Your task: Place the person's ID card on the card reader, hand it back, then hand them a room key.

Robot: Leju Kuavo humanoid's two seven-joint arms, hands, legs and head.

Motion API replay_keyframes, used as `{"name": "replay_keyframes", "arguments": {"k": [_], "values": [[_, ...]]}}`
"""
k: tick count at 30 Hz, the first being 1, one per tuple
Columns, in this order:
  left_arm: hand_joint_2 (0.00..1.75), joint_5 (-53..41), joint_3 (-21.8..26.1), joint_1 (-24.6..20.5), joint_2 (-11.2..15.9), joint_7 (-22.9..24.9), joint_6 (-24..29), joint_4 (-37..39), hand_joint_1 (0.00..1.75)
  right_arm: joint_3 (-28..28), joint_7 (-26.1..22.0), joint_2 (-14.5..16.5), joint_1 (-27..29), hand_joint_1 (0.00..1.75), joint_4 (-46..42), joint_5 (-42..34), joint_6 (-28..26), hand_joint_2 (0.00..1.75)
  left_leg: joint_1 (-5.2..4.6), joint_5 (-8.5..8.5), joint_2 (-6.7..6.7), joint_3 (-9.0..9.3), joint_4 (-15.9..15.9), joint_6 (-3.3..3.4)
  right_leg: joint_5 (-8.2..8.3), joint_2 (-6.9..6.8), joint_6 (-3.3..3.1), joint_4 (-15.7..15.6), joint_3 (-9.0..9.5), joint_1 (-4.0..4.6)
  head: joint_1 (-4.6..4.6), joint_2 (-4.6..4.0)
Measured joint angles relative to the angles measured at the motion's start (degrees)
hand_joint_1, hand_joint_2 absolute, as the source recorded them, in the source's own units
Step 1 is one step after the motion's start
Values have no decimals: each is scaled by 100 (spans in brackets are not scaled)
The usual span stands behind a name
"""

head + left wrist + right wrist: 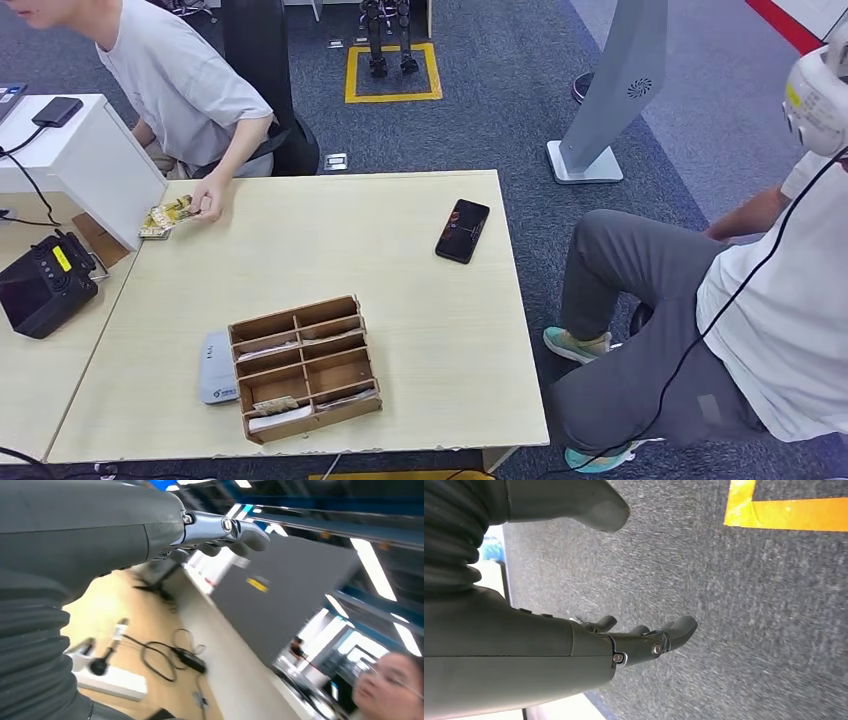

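Observation:
At the table's far left corner a person's hand [208, 196] holds yellowish cards by their edge over the tabletop. A flat white card reader [215, 367] lies near the front edge, against the left side of a wooden compartment box [305, 365] with cards in its front slots. My left hand [227, 532] is raised in the left wrist view, fingers loosely extended, holding nothing. My right hand [649, 640] hangs over grey carpet in the right wrist view, thumb and fingers apart, empty.
A black phone [462, 230] lies on the light wooden table [400, 300] toward its far right. A black terminal [45, 283] and a white box [90, 160] stand on the side desk at left. A second person [740, 320] sits close at the table's right.

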Motion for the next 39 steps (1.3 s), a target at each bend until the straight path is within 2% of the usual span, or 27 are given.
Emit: {"name": "replay_keyframes", "arguments": {"k": [4,6,11,14,16,20,24,27,31,35,39], "values": [[175,283,1164,360,-168,-334,-521,5,0,0,38,16,41,0,0,0,-2,175,1,-1,-5,0,1,0,-5,-3,-2,-1,-8,0,1,0],[175,211,1546,411,-245,-411,-675,8,0,0,39,17,36,0,0,0,-2,175,1,-1,-21,-4,0,0,-10,-19,1,-1,-4,1,2,0],[175,100,2385,415,-370,156,-920,281,0,7,59,19,16,0,1,0,-1,175,2,-1,-24,-6,-2,-1,-13,-23,3,1,6,0,1,0],[175,164,3168,367,-385,571,-1086,975,0,34,57,19,16,0,5,0,5,175,1,-4,-19,3,-4,-3,-16,-17,0,2,6,0,-3,0],[175,80,3694,346,-463,740,-952,1630,0,69,77,19,13,0,13,0,23,175,-2,-8,-17,9,-5,-5,-20,-15,1,2,6,-2,-9,0],[175,-700,4397,334,-911,1145,-365,2972,0,178,144,15,10,0,27,0,103,175,-7,-11,-35,10,-4,1,-28,-33,2,-3,14,-6,-10,0],[175,-1492,4746,293,-1472,1812,11,4000,0,285,222,2,11,0,31,-1,133,175,-14,-15,-43,11,-2,10,-26,-43,7,-11,20,-13,-5,0],[175,-2018,4805,258,-1848,1951,63,4552,0,310,268,-5,12,0,31,-3,114,175,-18,-15,-44,11,0,19,-22,-45,13,-15,20,-17,-5,0],[175,-2429,4800,167,-2192,1907,-92,5140,0,315,238,-8,12,0,31,-3,100,175,-19,-14,-44,12,2,21,-18,-48,18,-15,23,-18,-5,0],[175,-3092,4628,79,-2388,1627,-282,5657,0,317,96,-8,0,0,31,-3,12,175,-18,-13,-44,15,3,21,-17,-48,18,-14,23,-17,-11,0],[175,-3258,4311,7,-2537,1380,-400,6039,0,441,-23,-8,-16,0,28,-81,-37,175,-14,-12,-44,15,3,21,-17,-47,17,-13,23,-15,-5,0]]}}
